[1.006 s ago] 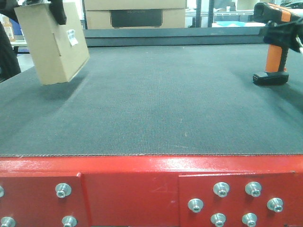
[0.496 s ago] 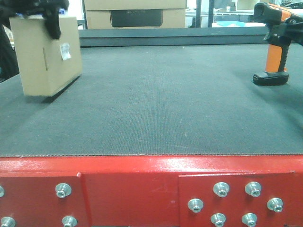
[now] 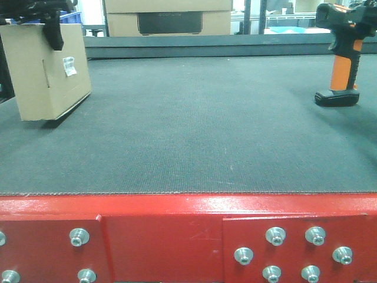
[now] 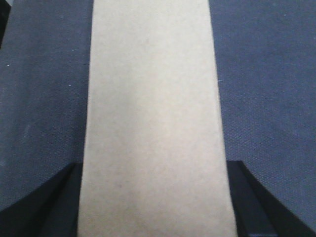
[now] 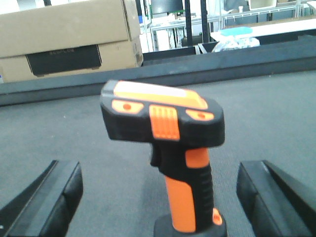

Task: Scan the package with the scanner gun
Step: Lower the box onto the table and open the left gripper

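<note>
The left gripper [image 3: 50, 15] clamps the package [image 3: 47, 71] with its label [image 3: 69, 66] facing the standing scanner gun [image 5: 168, 148], which the right gripper [image 5: 158, 197] straddles with fingers spread.

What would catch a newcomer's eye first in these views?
The orange-and-black scanner gun stands upright on its base at the mat's far right, between the open fingers of the right claw. At far left, the left claw grips the package from above, its white label facing the scanner.

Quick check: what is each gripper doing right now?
Left gripper: shut on the package.
Right gripper: open, fingers either side of the scanner gun, not touching.
</note>
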You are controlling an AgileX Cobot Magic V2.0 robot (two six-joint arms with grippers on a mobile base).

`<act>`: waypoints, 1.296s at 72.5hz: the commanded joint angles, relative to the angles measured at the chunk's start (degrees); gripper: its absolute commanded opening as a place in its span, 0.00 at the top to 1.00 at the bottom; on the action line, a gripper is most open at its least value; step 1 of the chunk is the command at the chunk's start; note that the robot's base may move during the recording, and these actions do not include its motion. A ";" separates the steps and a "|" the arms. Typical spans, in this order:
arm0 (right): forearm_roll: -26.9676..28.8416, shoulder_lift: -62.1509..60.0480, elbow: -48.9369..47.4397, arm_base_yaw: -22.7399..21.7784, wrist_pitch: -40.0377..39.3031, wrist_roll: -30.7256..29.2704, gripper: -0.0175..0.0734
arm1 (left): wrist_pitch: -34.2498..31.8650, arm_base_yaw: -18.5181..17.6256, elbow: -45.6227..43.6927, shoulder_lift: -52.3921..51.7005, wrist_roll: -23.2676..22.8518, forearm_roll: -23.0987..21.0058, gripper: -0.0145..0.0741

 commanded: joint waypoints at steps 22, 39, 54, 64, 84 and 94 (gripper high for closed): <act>-2.59 -0.74 0.27 -0.09 0.51 -0.13 0.21 | -0.83 0.10 -0.67 0.11 0.12 -0.57 0.21; -2.59 -0.74 0.27 -0.09 0.51 -0.13 0.21 | -0.03 0.10 -1.74 -0.02 -0.11 -0.57 0.16; -2.68 -0.84 0.27 -0.09 0.51 -0.13 0.21 | 9.86 0.10 -10.79 -0.14 -0.11 0.19 0.16; -2.81 -1.74 0.27 -0.09 0.62 -0.13 0.21 | 12.63 -0.03 -14.01 -1.69 -0.23 0.32 0.17; -4.53 -9.58 0.27 -0.09 10.88 -0.13 0.22 | 15.90 -0.90 -11.05 -8.70 -0.52 1.30 0.59; -7.32 -11.61 0.27 -0.09 12.36 -0.13 0.22 | 8.79 -0.90 -2.07 -14.26 -2.35 2.46 0.89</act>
